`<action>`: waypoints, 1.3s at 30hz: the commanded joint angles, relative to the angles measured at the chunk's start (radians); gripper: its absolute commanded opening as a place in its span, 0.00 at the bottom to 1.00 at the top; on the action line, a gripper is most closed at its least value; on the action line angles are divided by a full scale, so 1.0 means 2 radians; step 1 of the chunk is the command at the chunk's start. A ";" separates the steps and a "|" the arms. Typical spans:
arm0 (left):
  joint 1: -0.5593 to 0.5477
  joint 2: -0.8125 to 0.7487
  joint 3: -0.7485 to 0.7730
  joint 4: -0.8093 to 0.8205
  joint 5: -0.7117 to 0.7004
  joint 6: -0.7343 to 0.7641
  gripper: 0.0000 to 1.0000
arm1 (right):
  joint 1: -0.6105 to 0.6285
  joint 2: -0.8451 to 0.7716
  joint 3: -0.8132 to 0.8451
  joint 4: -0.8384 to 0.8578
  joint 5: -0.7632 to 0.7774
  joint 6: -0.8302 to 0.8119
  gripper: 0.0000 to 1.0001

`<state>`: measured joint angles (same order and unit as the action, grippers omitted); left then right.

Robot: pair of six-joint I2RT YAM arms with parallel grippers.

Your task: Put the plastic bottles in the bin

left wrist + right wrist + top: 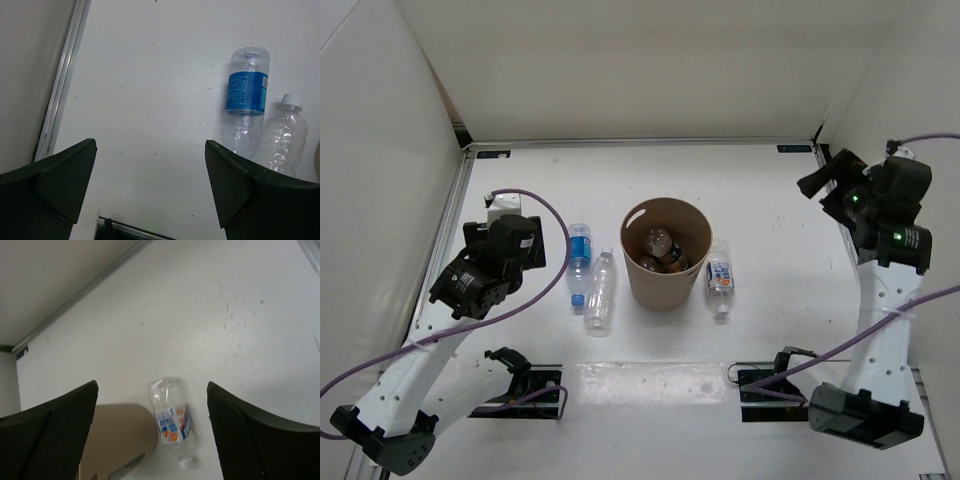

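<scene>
The tan bin (pixel 666 262) stands mid-table with bottles (pixel 660 248) lying inside it. Left of it lie a blue-labelled bottle (pixel 580 262) (pixel 246 95) and a clear white-capped bottle (pixel 601 292) (pixel 282 137), side by side. A bottle with a blue and orange label (pixel 720 275) (pixel 171 420) lies against the bin's (pixel 120 440) right side. My left gripper (pixel 510 225) (pixel 150 144) hovers open and empty to the left of the two bottles. My right gripper (pixel 830 178) (pixel 152 385) hangs high at the far right, open and empty, with the labelled bottle far below between its fingers.
White walls close in the table on the left, back and right. An aluminium rail (pixel 62 80) runs along the left edge. Purple cables (pixel 545 290) loop from both arms, and black mounts (pixel 525 375) sit at the near edge.
</scene>
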<state>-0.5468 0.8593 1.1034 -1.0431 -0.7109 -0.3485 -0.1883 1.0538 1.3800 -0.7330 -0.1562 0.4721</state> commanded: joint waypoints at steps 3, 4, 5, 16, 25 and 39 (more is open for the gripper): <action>0.003 0.002 0.002 0.001 -0.007 0.000 1.00 | 0.052 -0.017 -0.031 -0.038 -0.048 -0.011 0.90; 0.002 0.004 0.003 -0.001 -0.007 0.000 1.00 | 0.063 -0.018 -0.038 -0.043 -0.004 -0.008 0.90; 0.003 0.004 0.003 -0.003 -0.007 0.000 1.00 | 0.071 -0.015 -0.054 -0.045 0.004 -0.004 0.90; 0.003 0.001 0.002 -0.002 -0.004 0.001 1.00 | 0.141 0.061 -0.205 0.038 -0.012 -0.014 0.90; 0.003 -0.001 0.001 -0.003 -0.006 -0.001 1.00 | 0.238 0.228 -0.124 0.024 0.064 -0.011 0.90; 0.003 0.001 0.001 0.000 0.001 0.002 1.00 | 0.268 0.383 -0.007 -0.038 0.106 -0.042 0.86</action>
<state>-0.5449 0.8635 1.1034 -1.0466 -0.7132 -0.3485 0.3325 1.8126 1.2781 -0.7483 0.0273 0.4290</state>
